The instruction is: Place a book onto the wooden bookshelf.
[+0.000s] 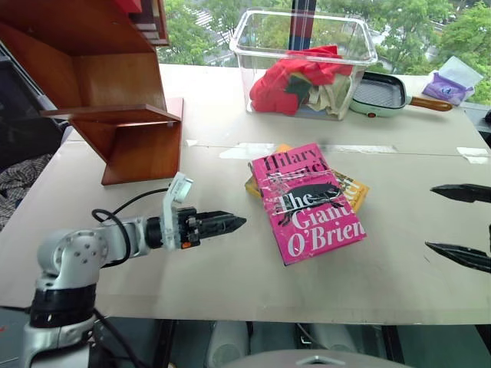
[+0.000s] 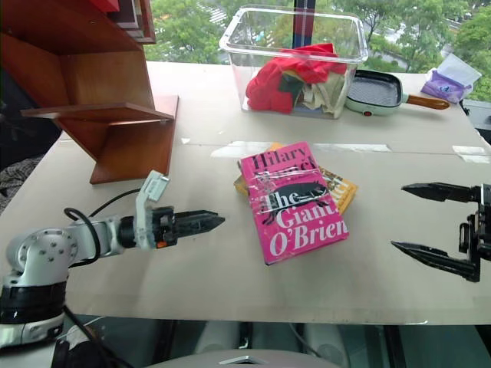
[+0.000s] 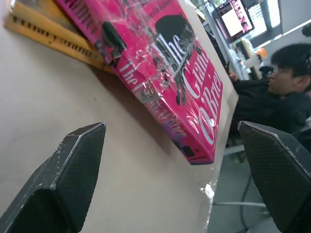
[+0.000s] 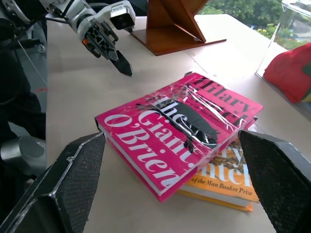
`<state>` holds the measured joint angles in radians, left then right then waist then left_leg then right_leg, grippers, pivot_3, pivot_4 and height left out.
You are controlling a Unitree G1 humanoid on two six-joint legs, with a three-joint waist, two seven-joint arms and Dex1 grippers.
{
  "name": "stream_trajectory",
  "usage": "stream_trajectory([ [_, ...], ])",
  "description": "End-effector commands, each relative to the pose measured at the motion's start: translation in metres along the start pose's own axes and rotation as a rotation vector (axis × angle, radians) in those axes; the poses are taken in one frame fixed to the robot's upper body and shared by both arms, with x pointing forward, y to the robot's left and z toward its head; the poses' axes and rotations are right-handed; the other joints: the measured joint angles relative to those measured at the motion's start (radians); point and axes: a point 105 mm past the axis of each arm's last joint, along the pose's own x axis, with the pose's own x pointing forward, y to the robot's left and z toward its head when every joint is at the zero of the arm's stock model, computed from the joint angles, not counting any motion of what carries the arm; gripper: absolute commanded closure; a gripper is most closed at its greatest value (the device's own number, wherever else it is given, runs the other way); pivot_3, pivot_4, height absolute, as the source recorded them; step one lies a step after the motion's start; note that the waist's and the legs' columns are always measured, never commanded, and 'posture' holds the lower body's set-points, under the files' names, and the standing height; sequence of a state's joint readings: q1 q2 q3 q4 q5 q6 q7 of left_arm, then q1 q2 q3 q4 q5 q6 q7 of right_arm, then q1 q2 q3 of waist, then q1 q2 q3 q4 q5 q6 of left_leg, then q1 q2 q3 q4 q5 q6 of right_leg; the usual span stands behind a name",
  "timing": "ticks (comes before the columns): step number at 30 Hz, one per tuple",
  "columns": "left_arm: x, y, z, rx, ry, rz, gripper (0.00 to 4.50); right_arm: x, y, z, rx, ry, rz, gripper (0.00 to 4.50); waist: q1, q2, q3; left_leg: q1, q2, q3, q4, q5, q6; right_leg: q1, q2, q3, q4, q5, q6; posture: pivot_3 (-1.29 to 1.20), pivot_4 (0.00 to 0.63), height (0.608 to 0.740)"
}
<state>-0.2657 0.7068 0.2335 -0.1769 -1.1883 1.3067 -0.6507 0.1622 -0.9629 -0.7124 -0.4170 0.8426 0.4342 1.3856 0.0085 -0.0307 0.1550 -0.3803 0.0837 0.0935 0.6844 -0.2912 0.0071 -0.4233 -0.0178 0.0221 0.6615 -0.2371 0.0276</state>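
Book (image 1: pixel 308 201) lying flat on yellow book (image 1: pixel 354 189): stiff, glossy, probably slippery; gripping by overhanging edge. Left pincer (image 1: pixel 230 222), right pincer (image 2: pixel 414 217) both gaping, empty.

The pale beige flat worktop (image 1: pixel 230 268) carries the reddish-brown wooden bookshelf (image 1: pixel 123 100) at its far left, a clear plastic bin (image 1: pixel 303 61) of red and white cloths and a pale green grill pan (image 1: pixel 380 93) at the back, and a yellow book (image 1: pixel 349 188) under the bright pink glossy hardback book (image 1: pixel 307 201) in the middle.

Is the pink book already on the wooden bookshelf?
No, the pink book lies flat on the table, partly on a yellow book, apart from the wooden bookshelf.
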Motion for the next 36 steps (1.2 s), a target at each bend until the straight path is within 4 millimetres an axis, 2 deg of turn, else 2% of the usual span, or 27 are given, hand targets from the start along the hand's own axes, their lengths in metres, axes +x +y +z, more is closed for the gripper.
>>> stream_trajectory([
  [1,0.0,-0.001,0.002,-0.077,0.014,-0.021,0.0,-0.002,-0.007,0.004,-0.035,0.015,0.067,0.08,0.001,0.0,0.0,0.0,0.0,0.0,0.0,0.0,0.0,0.0,0.0,0.0,0.0,0.0,0.0,0.0,0.15,0.714],
  [5,0.008,0.007,-0.008,-0.231,0.045,-0.024,0.0,-0.002,-0.011,0.007,-0.042,0.025,0.096,0.08,0.003,0.0,0.0,-0.001,0.0,-0.003,0.0,0.0,0.0,0.0,0.0,-0.001,0.0,0.0,0.001,0.0,0.15,0.714],
  [9,0.04,0.009,-0.004,-0.385,-0.044,-0.102,0.0,-0.003,-0.008,0.006,-0.036,0.027,0.096,0.08,0.012,0.001,0.0,-0.002,-0.003,-0.005,0.001,0.0,0.0,0.001,-0.002,-0.003,0.0,0.002,0.003,0.0,0.15,0.714],
  [23,0.096,0.007,-0.002,-0.569,-0.105,-0.087,0.0,-0.005,0.005,0.008,-0.009,0.058,0.074,0.08,0.006,0.0,0.0,0.0,-0.01,-0.02,0.002,0.0,0.0,0.007,-0.004,-0.005,0.0,0.002,0.004,0.0,0.15,0.714],
  [26,0.098,0.01,-0.005,-0.586,-0.106,-0.081,0.77,-0.005,0.008,0.009,-0.007,0.063,0.067,0.0,0.006,0.0,0.0,0.0,-0.011,-0.02,0.002,0.0,0.0,0.007,-0.004,-0.005,-0.001,0.002,0.003,0.0,0.15,0.714],
  [32,0.094,0.023,-0.017,-0.619,-0.126,-0.078,3.72,-0.004,0.009,0.008,0.003,0.064,0.043,0.0,0.004,0.001,-0.001,0.0,-0.011,-0.022,0.002,0.0,0.0,0.007,-0.004,-0.006,-0.001,0.0,0.0,0.0,0.15,0.714],
  [33,0.095,0.023,-0.017,-0.616,-0.126,-0.086,3.84,-0.003,0.009,0.008,0.004,0.064,0.041,0.0,0.004,0.001,-0.001,0.001,-0.011,-0.022,0.002,0.0,0.0,0.008,-0.004,-0.006,-0.001,0.0,0.0,0.0,0.15,0.714],
  [36,0.096,0.022,-0.015,-0.602,-0.136,-0.114,3.84,-0.001,0.008,0.007,0.004,0.061,0.035,0.0,0.003,0.003,-0.002,0.001,-0.011,-0.022,0.002,0.0,0.0,0.008,-0.004,-0.005,-0.001,0.0,0.0,0.0,0.15,0.714],
])
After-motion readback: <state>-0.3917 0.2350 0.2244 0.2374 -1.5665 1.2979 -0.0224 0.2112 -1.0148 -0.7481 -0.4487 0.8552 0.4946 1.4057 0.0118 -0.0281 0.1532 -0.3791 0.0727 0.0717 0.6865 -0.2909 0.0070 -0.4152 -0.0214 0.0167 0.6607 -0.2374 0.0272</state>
